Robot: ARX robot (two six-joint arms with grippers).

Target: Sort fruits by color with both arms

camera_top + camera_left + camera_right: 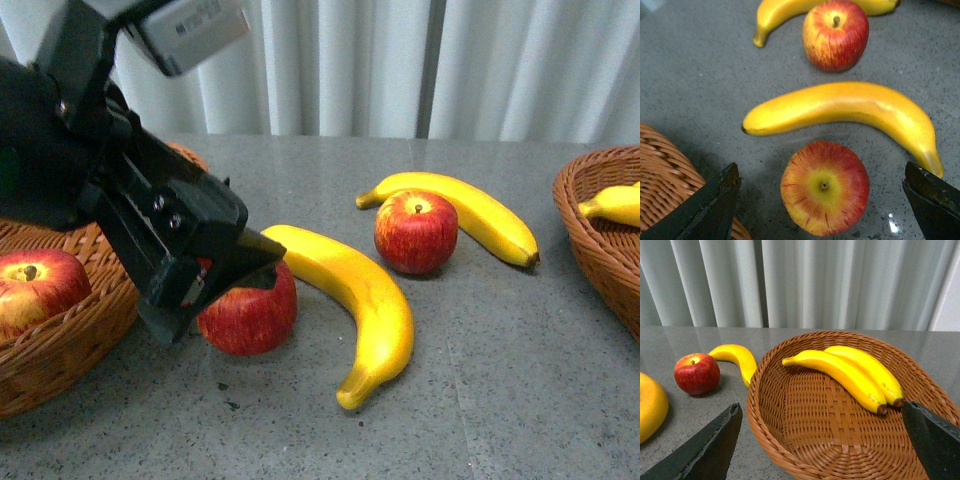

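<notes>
My left gripper (225, 290) is open and hangs just over a red apple (250, 318) on the table. In the left wrist view this apple (825, 187) sits stem up between my open fingers (715, 200), with no contact. A long banana (355, 295) lies right beside it. A second apple (416, 232) leans against another banana (480, 212) farther back. One apple (35, 285) lies in the left wicker basket (70, 345). My right gripper (822, 415) is open and empty over the right basket (790, 440), which holds two bananas (850, 372).
The right basket (600, 235) stands at the table's right edge with a banana (612, 203) showing in it. The left basket's rim (665, 170) is close beside my left finger. White curtains (400, 60) hang behind the grey table (500, 400).
</notes>
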